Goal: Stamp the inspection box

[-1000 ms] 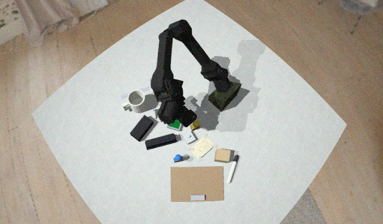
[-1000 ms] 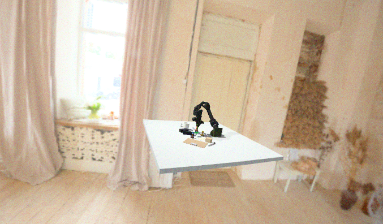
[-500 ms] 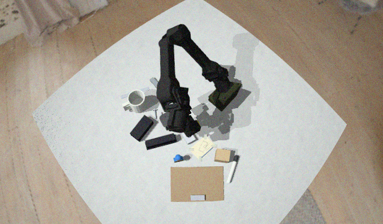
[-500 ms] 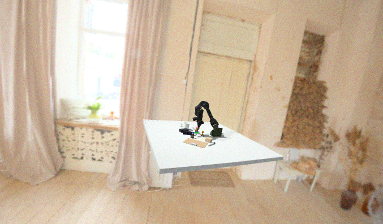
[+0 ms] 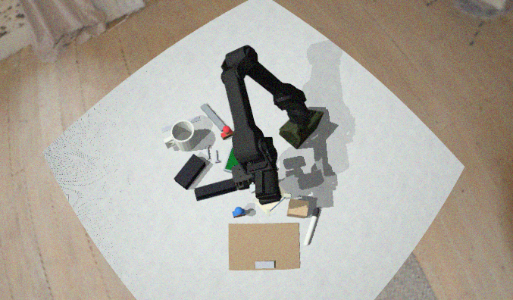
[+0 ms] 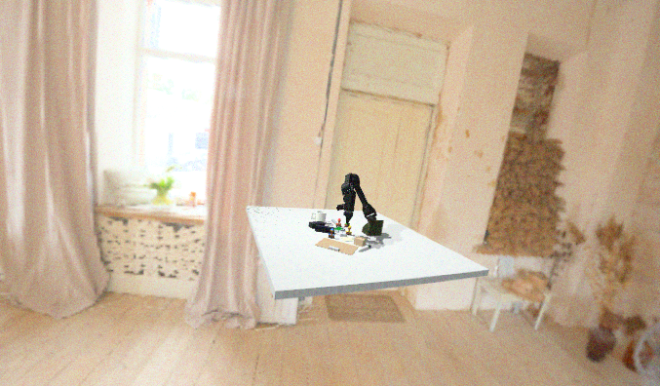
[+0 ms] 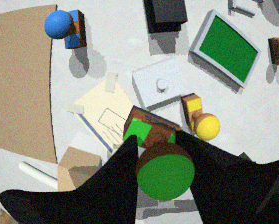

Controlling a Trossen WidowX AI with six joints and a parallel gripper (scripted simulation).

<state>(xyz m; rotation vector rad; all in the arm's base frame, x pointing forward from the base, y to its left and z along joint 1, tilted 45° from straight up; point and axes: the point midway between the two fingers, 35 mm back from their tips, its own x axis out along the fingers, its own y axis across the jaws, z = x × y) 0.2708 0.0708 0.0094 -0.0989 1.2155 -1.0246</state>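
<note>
My gripper (image 7: 156, 139) is shut on the green-knobbed stamp (image 7: 166, 172), held above the bench beside the card's right edge in the wrist view. Its wooden block has a bright green patch on top; its underside is hidden. The cream card (image 7: 92, 98) (image 5: 267, 207) is taped down, with a small outlined box near its middle; no print shows in the visible part of the box. The stamp block and a finger overlap part of the card. The green ink pad (image 7: 230, 47) (image 5: 231, 164) lies open in a grey tray at the wrist view's upper right. In the top view the arm hides the fingertips.
A yellow stamp (image 7: 207, 126) and a grey lid (image 7: 155, 75) lie near the held stamp. A blue stamp (image 5: 238, 212) (image 7: 57, 24), wooden block (image 5: 298, 208), marker (image 5: 311, 229) and brown board (image 5: 264, 242) surround the card. A red stamp (image 5: 226, 130), mug (image 5: 182, 132) and black box (image 5: 190, 171) stand farther left.
</note>
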